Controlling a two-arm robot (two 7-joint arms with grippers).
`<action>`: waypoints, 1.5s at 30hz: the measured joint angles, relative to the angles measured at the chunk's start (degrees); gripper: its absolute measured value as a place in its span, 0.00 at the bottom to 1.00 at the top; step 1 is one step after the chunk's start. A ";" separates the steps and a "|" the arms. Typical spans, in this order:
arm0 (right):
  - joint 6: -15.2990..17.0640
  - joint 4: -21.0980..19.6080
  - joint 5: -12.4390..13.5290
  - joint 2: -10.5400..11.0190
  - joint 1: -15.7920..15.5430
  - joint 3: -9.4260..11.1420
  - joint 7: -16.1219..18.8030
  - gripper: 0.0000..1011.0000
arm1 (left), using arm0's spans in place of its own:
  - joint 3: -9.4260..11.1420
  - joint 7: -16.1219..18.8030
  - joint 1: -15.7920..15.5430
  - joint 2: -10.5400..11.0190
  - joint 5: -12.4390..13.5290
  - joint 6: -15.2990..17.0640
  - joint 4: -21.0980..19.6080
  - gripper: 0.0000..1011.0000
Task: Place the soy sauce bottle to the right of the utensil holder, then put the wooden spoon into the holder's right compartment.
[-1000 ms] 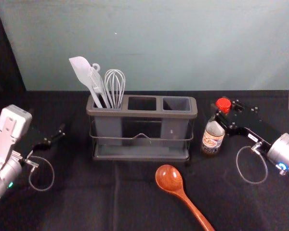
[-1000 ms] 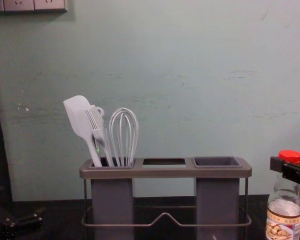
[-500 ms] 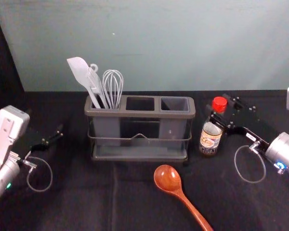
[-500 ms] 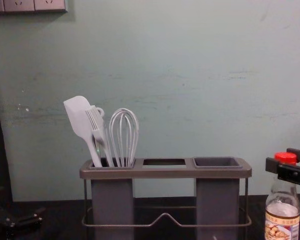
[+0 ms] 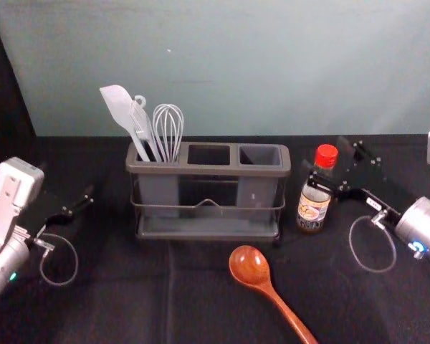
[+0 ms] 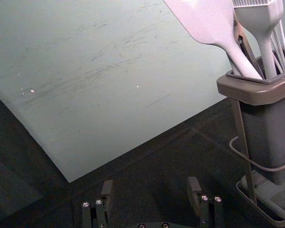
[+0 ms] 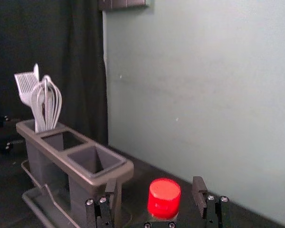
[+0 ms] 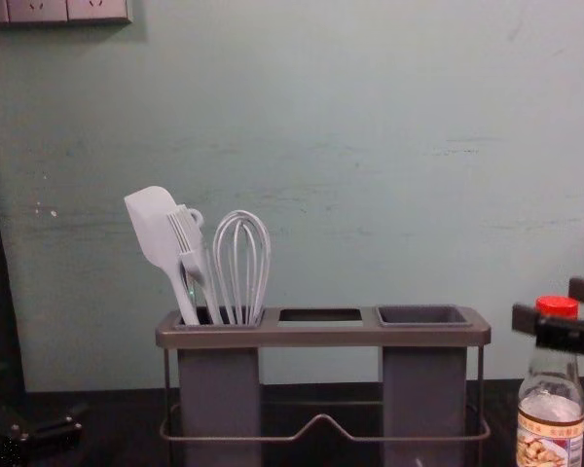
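Observation:
The soy sauce bottle (image 5: 312, 206) stands upright just right of the utensil holder (image 5: 209, 170). Around its neck, below the red cap, my right gripper (image 5: 334, 165) is open. In the right wrist view the red cap (image 7: 164, 198) lies between the spread fingers of the right gripper (image 7: 155, 188), with a gap on each side. The wooden spoon (image 5: 250, 266) rests on the table in front of the holder, bowl toward it, handle running to the near right. My left gripper (image 5: 79, 201) is parked at the left; in its wrist view the left gripper (image 6: 150, 190) is open and holds nothing.
The holder's left compartment bears a white spatula (image 5: 119, 106), a brush and a whisk (image 5: 169, 130). Its middle opening (image 5: 209, 155) and right compartment (image 5: 260, 155) hold nothing. A wall (image 5: 272, 64) rises behind the black table (image 5: 129, 287).
The bottle has shifted slightly left and straightened up. My right gripper has opened, its fingers now spread apart at the neck. The left arm, the holder and the spoon have stayed put.

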 joint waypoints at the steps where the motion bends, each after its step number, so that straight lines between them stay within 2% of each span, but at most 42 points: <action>1: -0.38 -0.52 -0.25 0.09 -0.25 0.20 -0.23 0.99 | 0.00 0.00 0.00 0.00 0.00 0.00 0.00 1.00; 9: -2.72 -5.76 -1.24 0.62 -2.82 2.65 -1.91 0.99 | 0.00 0.00 0.00 0.00 0.00 0.00 0.00 1.00; 14: -3.74 -11.28 -2.18 1.31 -5.25 4.30 -2.89 0.99 | 0.00 0.00 0.00 0.00 0.00 0.00 0.00 1.00; 21: -4.23 -18.56 -1.58 4.26 -8.32 4.32 0.98 0.99 | 0.00 0.00 0.00 0.00 0.00 0.00 0.00 1.00; 24: -2.39 -22.05 -0.72 5.51 -10.04 3.77 1.98 0.99 | 0.00 0.00 0.00 0.00 0.00 0.00 0.00 1.00; 27: 0.72 -25.62 -0.42 6.70 -11.99 2.83 1.83 0.99 | 0.00 0.00 0.00 0.00 0.00 0.00 0.00 1.00; 31: 5.22 -29.54 -1.89 7.61 -14.21 1.51 -0.79 0.99 | 0.00 0.00 0.00 0.00 0.00 0.00 0.00 1.00; 34: 10.59 -31.99 -2.77 8.44 -14.90 0.03 -2.42 0.99 | 0.00 0.00 0.00 0.00 0.00 0.00 0.00 1.00; 36: 15.65 -33.30 -3.08 8.98 -14.81 -1.11 -3.51 0.99 | 0.00 0.00 0.00 0.00 0.00 0.00 0.00 1.00; 37: 19.80 -34.06 -3.00 9.23 -14.43 -1.97 -4.27 0.99 | 0.00 0.00 0.00 0.00 0.00 0.00 0.00 1.00; 38: 21.67 -34.34 -2.86 9.29 -14.18 -2.40 -4.56 0.99 | 0.00 0.00 0.00 0.00 0.00 0.00 0.00 1.00; 40: 25.85 -34.73 -2.07 9.27 -13.64 -3.13 -5.01 0.99 | 0.00 0.00 0.00 0.00 0.00 0.00 0.00 1.00; 41: 29.46 -35.01 -1.24 9.18 -13.05 -3.91 -5.47 0.99 | 0.00 0.00 0.00 0.00 0.00 0.00 0.00 1.00; 44: 34.00 -35.25 -0.29 8.85 -12.22 -4.91 -6.42 0.99 | 0.00 0.00 0.00 0.00 0.00 0.00 0.00 1.00; 45: 36.68 -35.26 0.00 8.57 -11.62 -5.64 -7.30 0.99 | 0.00 0.00 0.00 0.00 0.00 0.00 0.00 1.00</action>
